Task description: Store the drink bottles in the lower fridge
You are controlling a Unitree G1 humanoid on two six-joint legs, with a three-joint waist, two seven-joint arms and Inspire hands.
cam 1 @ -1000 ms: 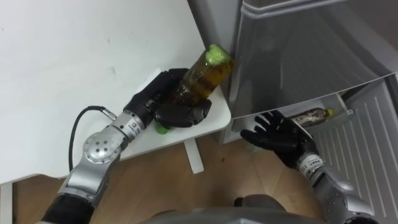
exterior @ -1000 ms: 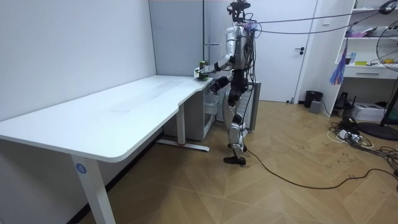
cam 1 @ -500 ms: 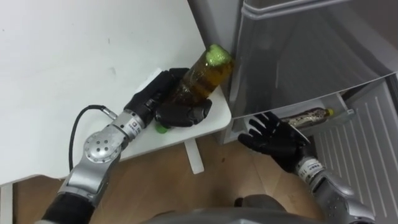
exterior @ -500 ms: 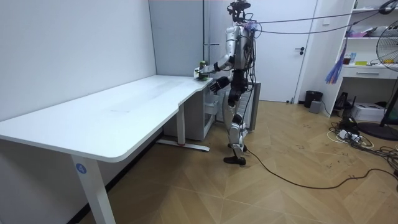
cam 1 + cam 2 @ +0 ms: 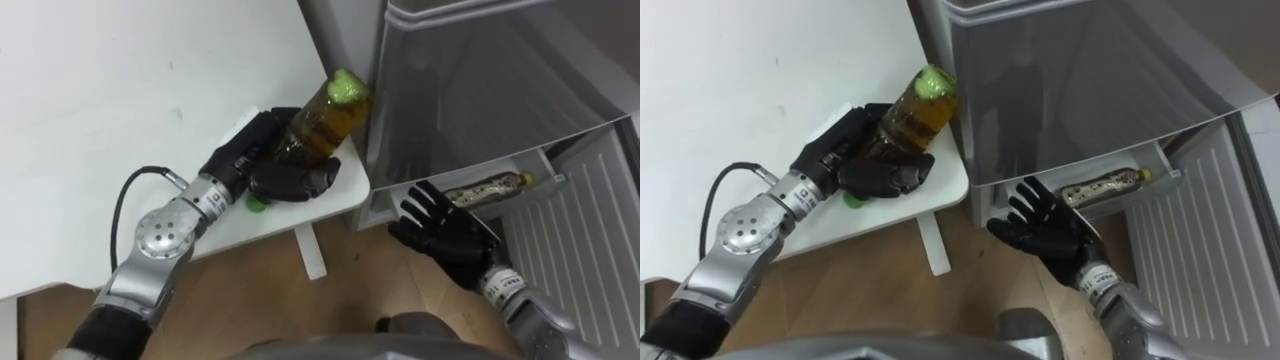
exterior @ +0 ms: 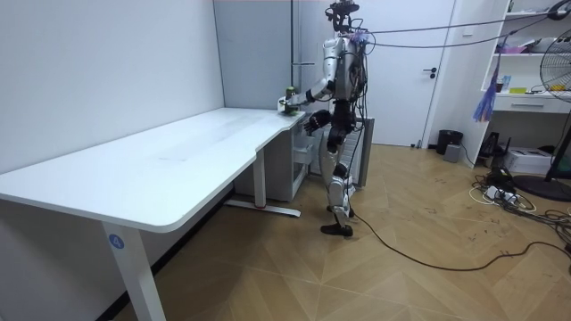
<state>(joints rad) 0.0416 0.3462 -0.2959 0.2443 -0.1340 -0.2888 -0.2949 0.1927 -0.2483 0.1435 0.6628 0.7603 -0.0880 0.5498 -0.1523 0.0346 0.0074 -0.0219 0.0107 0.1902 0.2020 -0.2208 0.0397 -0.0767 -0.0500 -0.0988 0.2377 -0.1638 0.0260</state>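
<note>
Amber drink in a green-capped bottle (image 5: 325, 118) is standing on the near right corner of the white table (image 5: 100, 100), and I am gripping it low with the left hand (image 5: 290, 182), fingers curled round it. It is sitting just beside the grey fridge (image 5: 480, 80). My right hand (image 5: 440, 235) is hovering, fingers spread wide, before the lower fridge tray (image 5: 553, 178), where a 2nd bottle (image 5: 487, 188) is lying sideways.

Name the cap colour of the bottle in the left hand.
Green cap, clearest in left eye view.
</note>
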